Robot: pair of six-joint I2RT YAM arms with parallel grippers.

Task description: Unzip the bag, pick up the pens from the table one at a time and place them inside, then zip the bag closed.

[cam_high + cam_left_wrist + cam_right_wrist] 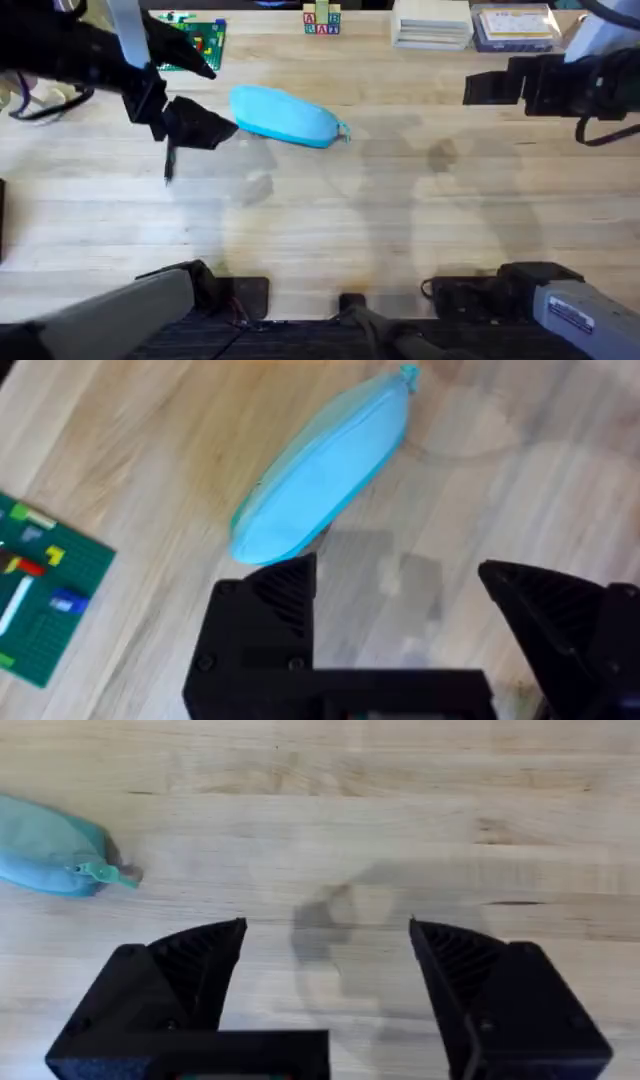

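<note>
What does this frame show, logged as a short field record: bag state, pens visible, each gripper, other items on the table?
bag: light blue bag lying on the table, looks zipped, pull at its right end
pens: one dark pen on the table, just below the left gripper; no others seen
left gripper: left gripper open, close to the bag's left end, holding nothing
right gripper: right gripper open over bare wood, right of the bag
other items: green brick baseplate, letter blocks, boxes along the far edge

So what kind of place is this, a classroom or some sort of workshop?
Probably a robot test bench in a lab, not a classroom. Two arms are mounted at a wooden table, and practice props are laid out: a blue pencil bag, a green brick baseplate and lettered toy blocks.
</note>
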